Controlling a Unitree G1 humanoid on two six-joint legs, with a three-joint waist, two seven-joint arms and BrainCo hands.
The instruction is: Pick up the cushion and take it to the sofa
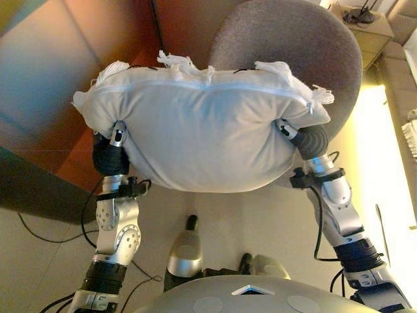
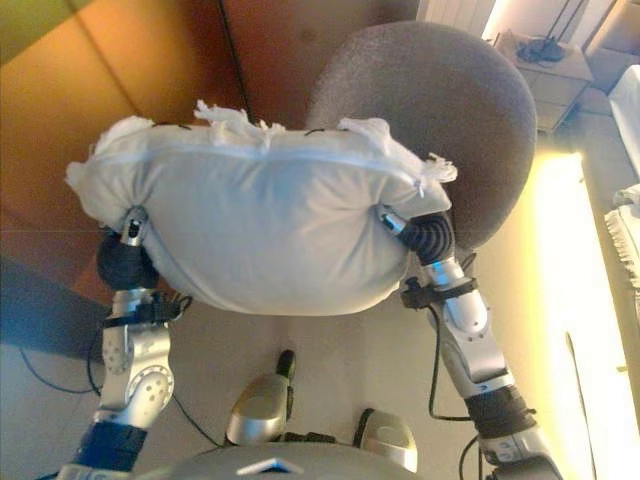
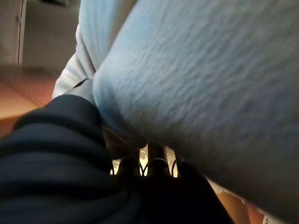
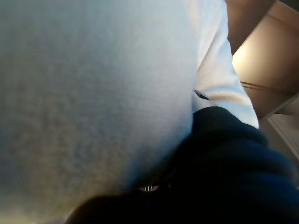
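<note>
1. the fingers of both hands are buried under the cushion (image 1: 205, 134); whether they are spread or curled cannot be told. of the left hand (image 1: 117, 135) only a silver bit and its dark cover show at the cushion's left underside; the right hand (image 1: 290, 132) shows the same way at the right underside.
2. the cushion is off the floor, held between the two hands at its ends, in front of a round grey chair (image 1: 306, 52). the sofa is not clearly in view.
3. likely risk: the cushion is held at each side, with the shape of the grasp out of sight. if the arms drift apart while walking, the soft cushion could come out of the hands and drop.
4. second risk: the cushion hides much of the floor ahead, so the chair close behind it could be bumped on the turn.
5. the cushion is white, plump and soft, with a seam running along its top edge and tufted fringe at the corners and top; its belly bulges downward between the hands.
</note>
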